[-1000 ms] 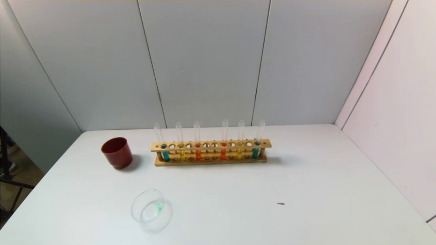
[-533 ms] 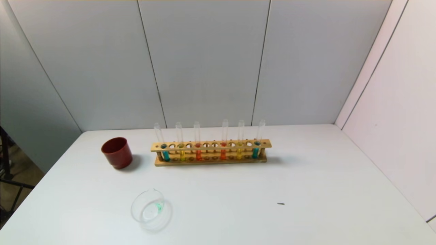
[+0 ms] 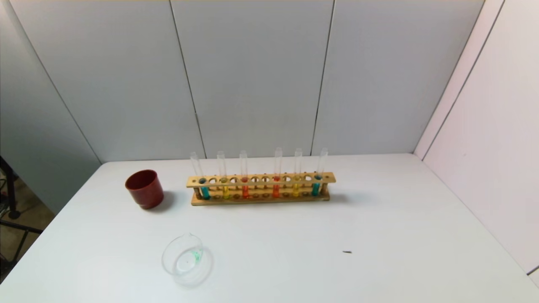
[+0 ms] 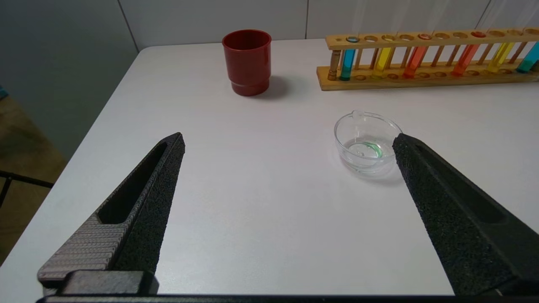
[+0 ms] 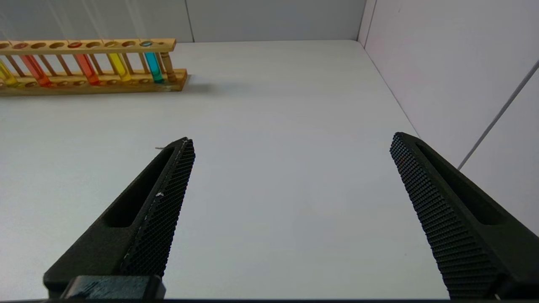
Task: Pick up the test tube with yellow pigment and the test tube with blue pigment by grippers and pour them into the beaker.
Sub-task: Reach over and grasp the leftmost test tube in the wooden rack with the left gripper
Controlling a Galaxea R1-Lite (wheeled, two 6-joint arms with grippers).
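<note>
A wooden rack [image 3: 261,188] at the table's middle back holds several tubes upright. Blue-pigment tubes stand at its left end [image 3: 204,192] and right end [image 3: 315,188]. Yellow-pigment tubes stand second from each end [image 3: 225,192] [image 3: 296,189]. The clear beaker [image 3: 183,257] sits near the front left, upright. Neither arm shows in the head view. My left gripper [image 4: 288,141] is open and empty, low over the table's front left, short of the beaker [image 4: 365,141]. My right gripper [image 5: 290,141] is open and empty over the front right, well short of the rack [image 5: 92,63].
A dark red cup [image 3: 144,189] stands left of the rack. Two orange-red tubes [image 3: 245,191] fill the rack's middle. A small dark speck [image 3: 347,252] lies on the white table [image 3: 379,235]. Walls close the back and right side; the table's left edge drops off.
</note>
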